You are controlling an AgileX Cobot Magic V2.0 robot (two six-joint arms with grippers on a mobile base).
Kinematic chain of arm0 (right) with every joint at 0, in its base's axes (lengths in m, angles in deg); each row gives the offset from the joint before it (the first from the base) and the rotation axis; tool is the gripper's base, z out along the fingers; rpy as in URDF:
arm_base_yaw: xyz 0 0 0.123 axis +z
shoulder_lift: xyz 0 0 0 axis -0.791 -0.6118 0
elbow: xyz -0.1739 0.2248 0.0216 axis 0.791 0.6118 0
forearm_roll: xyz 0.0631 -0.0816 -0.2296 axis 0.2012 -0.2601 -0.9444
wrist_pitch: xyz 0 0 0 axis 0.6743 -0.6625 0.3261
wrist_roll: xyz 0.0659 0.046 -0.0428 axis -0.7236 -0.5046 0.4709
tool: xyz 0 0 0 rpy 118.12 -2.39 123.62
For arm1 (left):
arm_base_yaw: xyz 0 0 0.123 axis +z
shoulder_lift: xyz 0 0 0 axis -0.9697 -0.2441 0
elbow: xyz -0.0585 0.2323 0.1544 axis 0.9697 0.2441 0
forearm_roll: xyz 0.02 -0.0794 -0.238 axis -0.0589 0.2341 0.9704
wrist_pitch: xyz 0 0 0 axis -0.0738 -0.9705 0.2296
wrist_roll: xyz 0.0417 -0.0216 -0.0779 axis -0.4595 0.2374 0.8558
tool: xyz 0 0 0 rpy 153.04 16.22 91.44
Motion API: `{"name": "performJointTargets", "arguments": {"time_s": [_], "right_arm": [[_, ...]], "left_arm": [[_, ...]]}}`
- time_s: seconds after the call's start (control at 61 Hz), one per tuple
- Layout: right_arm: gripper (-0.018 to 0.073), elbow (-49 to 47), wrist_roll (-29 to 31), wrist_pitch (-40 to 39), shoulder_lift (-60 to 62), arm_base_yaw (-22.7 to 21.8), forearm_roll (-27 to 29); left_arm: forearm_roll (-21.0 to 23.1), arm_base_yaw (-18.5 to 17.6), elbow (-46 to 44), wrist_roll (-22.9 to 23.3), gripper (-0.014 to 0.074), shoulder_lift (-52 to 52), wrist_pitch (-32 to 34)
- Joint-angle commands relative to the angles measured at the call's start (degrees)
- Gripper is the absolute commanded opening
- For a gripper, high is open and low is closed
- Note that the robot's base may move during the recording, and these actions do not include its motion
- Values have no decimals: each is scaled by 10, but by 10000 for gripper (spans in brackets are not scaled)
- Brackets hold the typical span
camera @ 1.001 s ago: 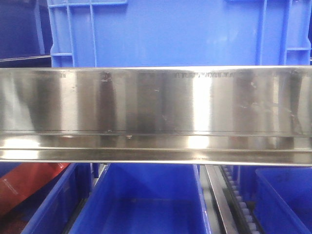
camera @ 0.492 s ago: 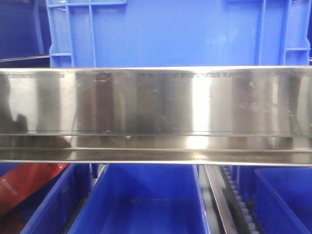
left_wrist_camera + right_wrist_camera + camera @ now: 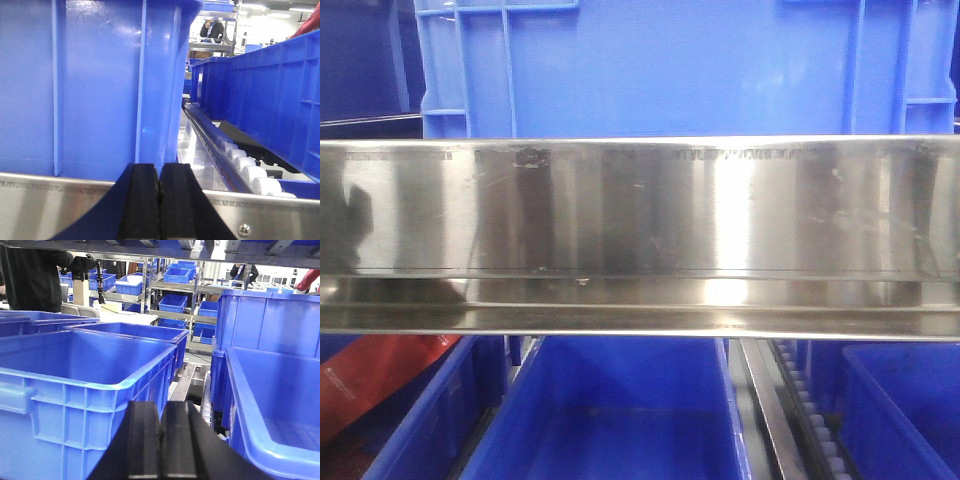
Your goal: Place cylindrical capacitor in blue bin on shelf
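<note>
Front view, shelf rail: the brushed steel front rail of the shelf (image 3: pixel 640 235) crosses the whole picture; a blue bin (image 3: pixel 680 65) stands on the tier above it, and an open blue bin (image 3: pixel 620 410) sits below with nothing visible in the part of its floor that shows.
Front view, capacitor: the cylindrical capacitor shows in none of the views; where it lies cannot be told.
Left wrist view, pose: the left gripper (image 3: pixel 159 202) is level, facing the ribbed wall of a blue bin (image 3: pixel 90 85) just above the shelf's front rail; its black pads are pressed together with nothing between them.
Right wrist view, pose: the right gripper (image 3: pixel 160 440) is level, facing the gap between two open bins (image 3: pixel 85 365), pads likewise closed and empty.
Handling (judgement): small, light, rigid and smooth, so likely to roll or slip; best pinched across its curved side, mid-height.
</note>
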Motion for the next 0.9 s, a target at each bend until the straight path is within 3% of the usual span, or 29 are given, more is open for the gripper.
{"name": "performJointTargets", "arguments": {"time_s": [0.0, 0.541, 0.705, 0.886], "right_arm": [[-156, 2, -1, -11, 3, -2, -6], [-156, 6, 0, -6, 3, -5, -6], [-156, 49, 4, -15, 8, -65, -6], [-156, 156, 4, -88, 51, -141, 17]], "left_arm": [[4, 2, -1, -2, -111, 4, 14], [4, 2, -1, -2, -111, 4, 14], [4, 2, -1, -2, -111, 4, 14], [4, 2, -1, -2, -111, 4, 14]]}}
